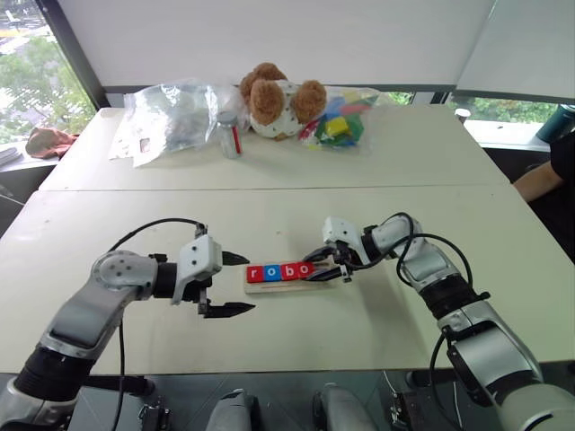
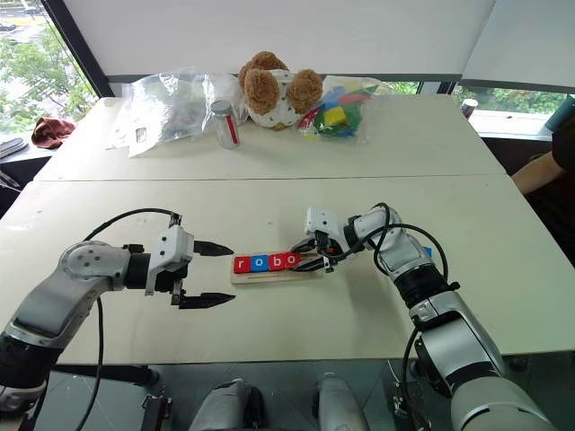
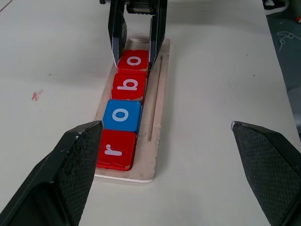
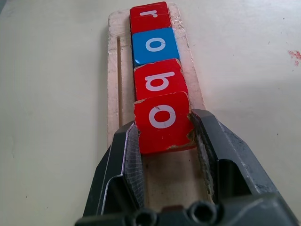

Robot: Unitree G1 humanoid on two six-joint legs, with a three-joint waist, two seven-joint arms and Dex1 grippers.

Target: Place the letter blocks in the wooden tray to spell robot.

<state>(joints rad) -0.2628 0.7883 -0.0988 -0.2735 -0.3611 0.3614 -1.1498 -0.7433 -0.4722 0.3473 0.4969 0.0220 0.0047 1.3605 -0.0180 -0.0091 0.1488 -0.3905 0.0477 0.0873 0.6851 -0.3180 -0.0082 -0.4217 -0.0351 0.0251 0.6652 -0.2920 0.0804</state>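
Wooden tray (image 1: pixel 286 286): lies on the white surface (image 1: pixel 269 215) between the two arms. Holds four letter blocks in a row: red r (image 3: pixel 114 149), blue o (image 3: pixel 122 115), red b (image 3: pixel 129 85), red o (image 4: pixel 162 120).
Right end effector (image 4: pixel 164 141): closed on the red o at the row's end, over the tray.
Left end effector (image 1: pixel 235 285): fingers spread wide, empty, just beside the tray's r end.
Far edge of surface: teddy bear (image 1: pixel 275 97), plastic bags (image 1: pixel 171 117), small jar (image 1: pixel 230 134).
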